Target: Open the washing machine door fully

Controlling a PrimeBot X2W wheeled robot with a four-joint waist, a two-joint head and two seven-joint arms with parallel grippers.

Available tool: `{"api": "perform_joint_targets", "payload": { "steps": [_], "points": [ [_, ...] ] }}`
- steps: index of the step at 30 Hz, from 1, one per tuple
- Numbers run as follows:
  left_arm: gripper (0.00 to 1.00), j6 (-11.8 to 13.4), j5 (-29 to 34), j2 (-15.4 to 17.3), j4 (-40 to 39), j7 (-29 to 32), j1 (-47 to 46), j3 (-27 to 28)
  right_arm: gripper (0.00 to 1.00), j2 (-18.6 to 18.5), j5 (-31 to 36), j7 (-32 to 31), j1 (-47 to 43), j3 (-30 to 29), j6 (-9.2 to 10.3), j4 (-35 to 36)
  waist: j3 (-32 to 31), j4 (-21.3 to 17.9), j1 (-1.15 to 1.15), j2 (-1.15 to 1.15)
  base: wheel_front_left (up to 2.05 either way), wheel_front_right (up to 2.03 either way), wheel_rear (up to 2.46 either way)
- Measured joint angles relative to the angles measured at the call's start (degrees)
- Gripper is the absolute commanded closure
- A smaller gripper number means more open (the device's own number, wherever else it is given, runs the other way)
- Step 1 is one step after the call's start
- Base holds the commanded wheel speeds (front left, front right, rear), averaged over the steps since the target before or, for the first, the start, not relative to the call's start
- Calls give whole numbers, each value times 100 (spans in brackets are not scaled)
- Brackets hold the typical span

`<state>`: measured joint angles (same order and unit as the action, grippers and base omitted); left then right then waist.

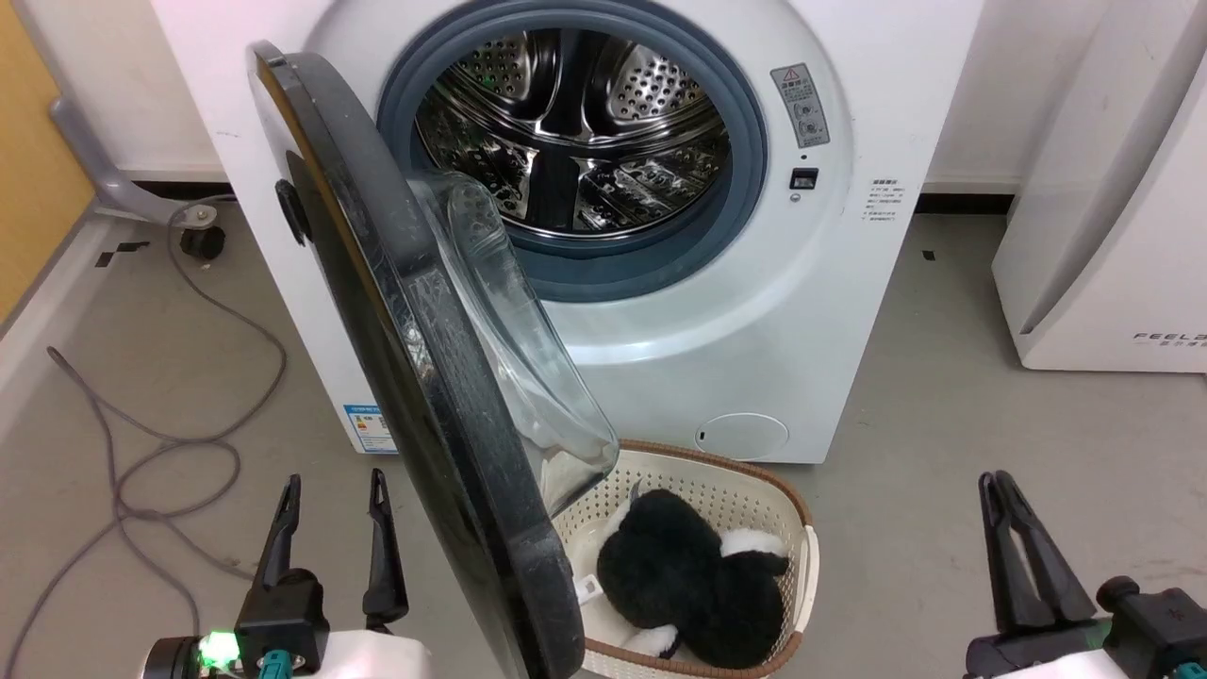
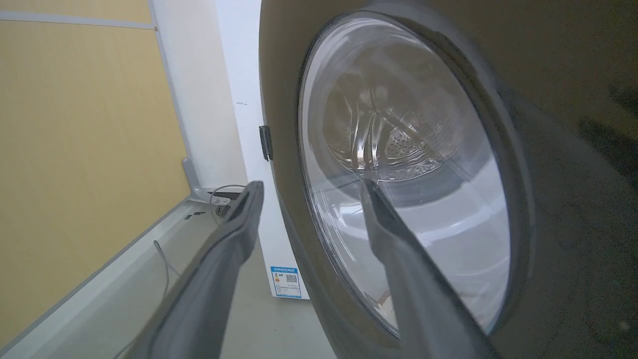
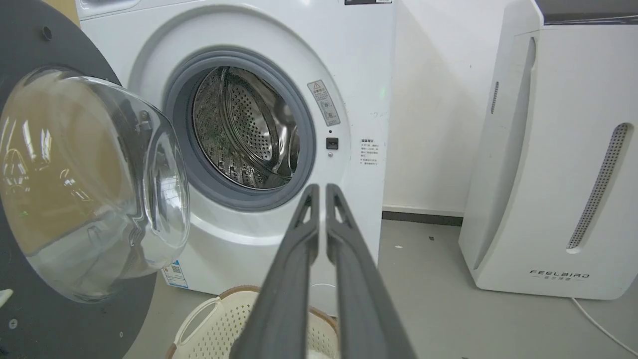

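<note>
The big round black glass-bowled door (image 1: 415, 377) stood half open, more swinging left; left claw (image 1: 335, 483) gaped empty, right claw (image 1: 997, 483) closed, empty.

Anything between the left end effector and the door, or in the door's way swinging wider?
Nothing visible lies between the left end effector and the washing machine door. That end effector itself sits on the door's outer side, likely in its swing path.

The left gripper (image 1: 335, 486) sits at the lower left of the head view, its two dark fingers pointing up and spread well apart, with nothing between them. The right gripper (image 1: 996, 483) sits at the lower right, fingers pointing up too but closed together, holding nothing.
</note>
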<state>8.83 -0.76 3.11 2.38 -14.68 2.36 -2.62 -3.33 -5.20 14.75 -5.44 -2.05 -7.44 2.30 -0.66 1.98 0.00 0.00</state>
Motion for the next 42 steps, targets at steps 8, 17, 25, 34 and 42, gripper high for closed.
{"api": "perform_joint_targets", "payload": {
  "steps": [8,17,25,34,42],
  "points": [
    [0,10,0,-2,-3,0,0,22,0,11,-1,0,-4,-52,0,-102,-28,28,0,0,0,0,0],
    [100,64,-1,43,-255,-1,-22,226,0,15,-3,0,-26,-67,0,-188,-37,75,0,0,0,0,0],
    [100,10,16,116,-1224,-1,-319,174,0,16,-44,0,-53,-26,0,-212,-44,158,0,0,0,0,0],
    [100,-100,126,119,-2325,-7,-729,-291,0,19,-70,0,-57,18,0,-244,-61,264,0,0,0,0,0],
    [100,-356,188,125,-2760,-7,-871,-1028,0,19,-87,0,-77,35,0,-250,-72,343,0,0,0,0,0]
  ]
}}
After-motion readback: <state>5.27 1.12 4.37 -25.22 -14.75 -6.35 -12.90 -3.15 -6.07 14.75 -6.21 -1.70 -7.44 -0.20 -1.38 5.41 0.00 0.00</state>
